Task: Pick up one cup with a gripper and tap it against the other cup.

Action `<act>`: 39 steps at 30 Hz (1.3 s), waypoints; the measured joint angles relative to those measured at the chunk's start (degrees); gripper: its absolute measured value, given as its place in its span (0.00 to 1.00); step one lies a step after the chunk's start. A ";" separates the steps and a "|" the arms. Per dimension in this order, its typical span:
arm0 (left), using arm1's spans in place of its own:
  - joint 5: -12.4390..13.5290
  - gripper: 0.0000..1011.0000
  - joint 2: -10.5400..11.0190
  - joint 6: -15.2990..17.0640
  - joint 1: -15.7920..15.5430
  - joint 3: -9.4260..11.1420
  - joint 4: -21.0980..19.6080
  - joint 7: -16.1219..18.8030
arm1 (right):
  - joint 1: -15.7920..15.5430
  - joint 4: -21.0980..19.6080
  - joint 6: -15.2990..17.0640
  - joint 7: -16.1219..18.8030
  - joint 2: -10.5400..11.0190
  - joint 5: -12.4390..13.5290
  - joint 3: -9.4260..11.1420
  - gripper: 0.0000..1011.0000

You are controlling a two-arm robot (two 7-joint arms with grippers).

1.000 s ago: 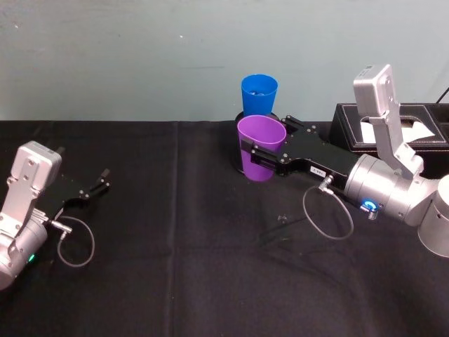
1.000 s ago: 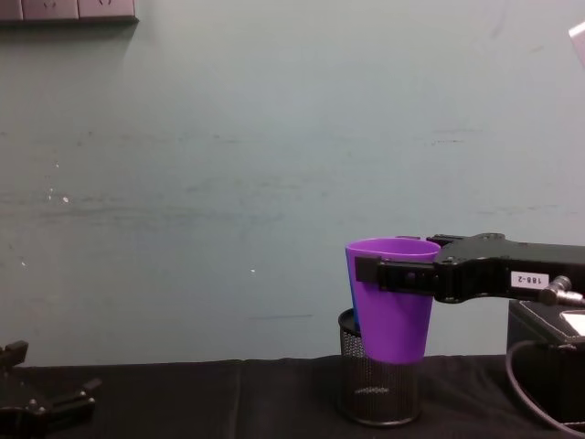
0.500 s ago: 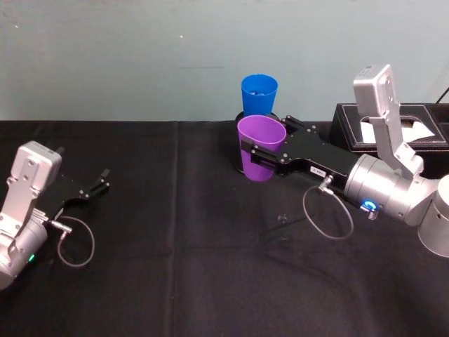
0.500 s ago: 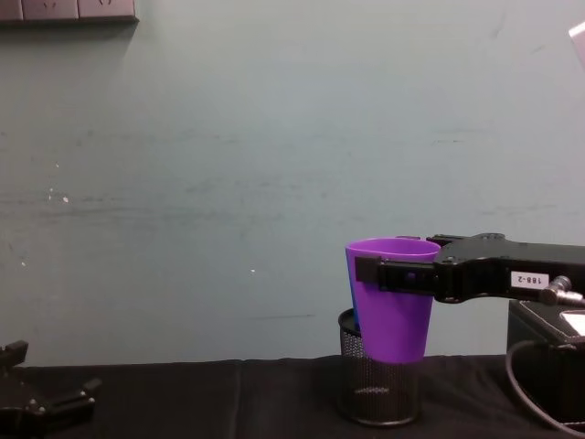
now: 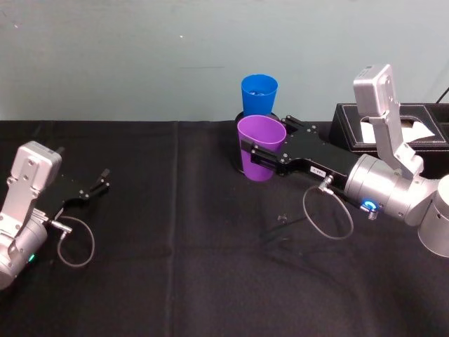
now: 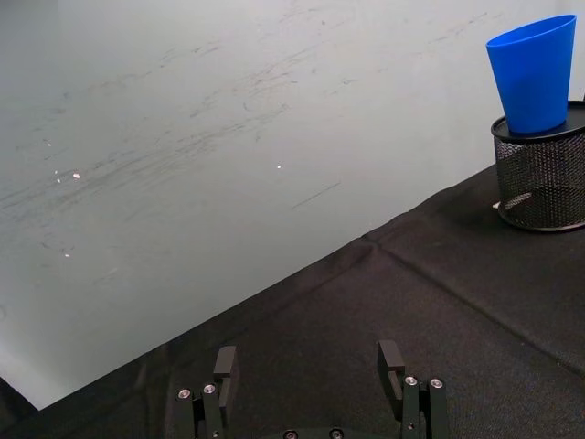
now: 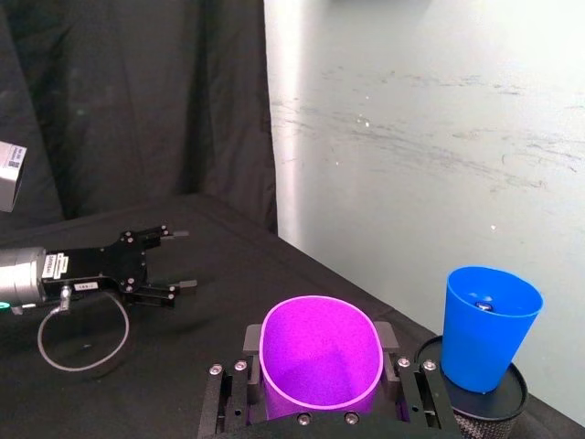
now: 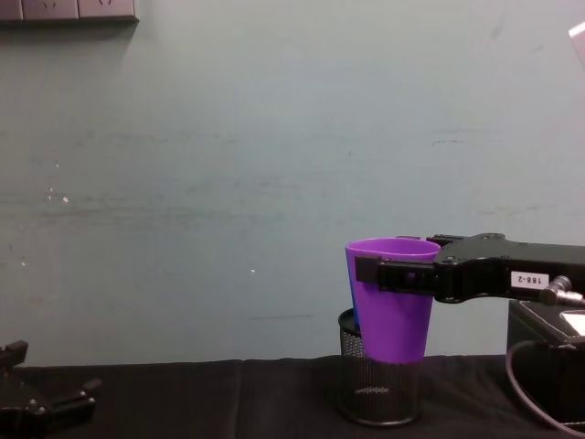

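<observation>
The black wire-mesh holder (image 8: 377, 389) is a short open-weave cylinder standing on the tabletop (image 5: 196, 267), which is draped in matte black cloth with a few soft creases. The blue cup (image 5: 259, 95), a smooth, handleless plastic tumbler that narrows toward its base, stands upright on the holder's flat, closed top. The purple cup (image 5: 261, 147) has the same smooth, tapered shape and hangs upright just in front of the holder on the robot's side, clear of the cloth. Its rim is about level with the blue cup's body, and from low down it covers most of the blue one. I cannot tell whether the two touch. The right hand (image 5: 268, 135), flat black plates studded with small screws and carrying a small white label, reaches in from the holder's right. Its two fingers are clamped on opposite sides of the purple cup just under the rim. The left hand (image 5: 100, 181) sits well off to the holder's left, low over the cloth, with its fingers spread apart and nothing between them. A black box (image 5: 421, 116) sits to the holder's right, and a pale, scuffed wall (image 8: 228, 183) rises behind it.
</observation>
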 joint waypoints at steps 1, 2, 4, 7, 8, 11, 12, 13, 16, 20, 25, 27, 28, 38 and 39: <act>0.00 0.99 0.00 0.00 0.00 0.00 0.00 0.00 | 0.00 0.00 0.00 0.00 0.00 0.00 0.00 0.72; 0.00 0.99 0.00 0.00 0.00 0.00 0.00 0.00 | 0.00 0.00 0.00 0.00 0.00 0.00 0.00 0.72; 0.00 0.99 0.00 0.00 0.00 0.00 0.00 0.00 | 0.00 0.00 0.00 0.00 0.00 0.00 0.00 0.72; 0.00 0.99 0.00 0.00 0.00 0.00 0.00 0.00 | 0.00 0.00 0.00 0.00 0.00 0.00 0.00 0.72; 0.00 0.99 0.00 0.00 0.00 0.00 0.00 0.00 | 0.00 0.00 0.00 0.00 0.00 0.00 0.00 0.72; 0.00 0.99 0.00 0.00 0.00 0.00 0.00 0.00 | 0.21 0.73 -0.23 0.08 -0.13 0.01 -0.40 0.72; 0.00 0.99 0.00 0.00 0.00 0.00 0.00 0.00 | 0.50 1.63 -0.39 0.13 -0.41 0.03 -0.70 0.72; 0.00 0.99 0.00 0.00 0.00 0.00 0.00 0.00 | 0.69 2.13 -0.41 0.14 -0.56 0.03 -0.86 0.72; 0.00 0.99 0.00 0.00 0.00 0.00 0.00 0.00 | 1.63 4.28 -0.44 0.31 -1.26 0.08 -1.37 0.72; 0.00 0.99 0.00 0.00 0.00 0.00 0.00 0.00 | 3.25 7.25 -0.76 0.23 -2.36 -0.33 -2.00 0.72; 0.00 0.99 0.00 0.00 0.00 0.00 0.00 0.00 | 5.60 11.29 -1.35 0.16 -3.89 -1.10 -2.56 0.72; 0.00 0.99 0.00 0.00 0.00 0.00 0.00 0.00 | 7.00 13.66 -1.66 0.18 -4.83 -1.46 -2.79 0.72; 0.00 0.99 0.00 0.00 0.00 0.00 0.00 0.00 | 7.45 14.42 -1.83 0.22 -5.15 -1.60 -2.86 0.72; 0.00 0.99 0.00 0.00 0.00 0.00 0.00 0.00 | 13.06 23.21 -3.80 0.88 -8.65 -3.17 -3.01 0.72; 0.00 0.99 0.00 0.00 0.00 0.00 0.00 0.00 | 13.78 24.44 -4.00 0.97 -9.08 -3.24 -2.94 0.72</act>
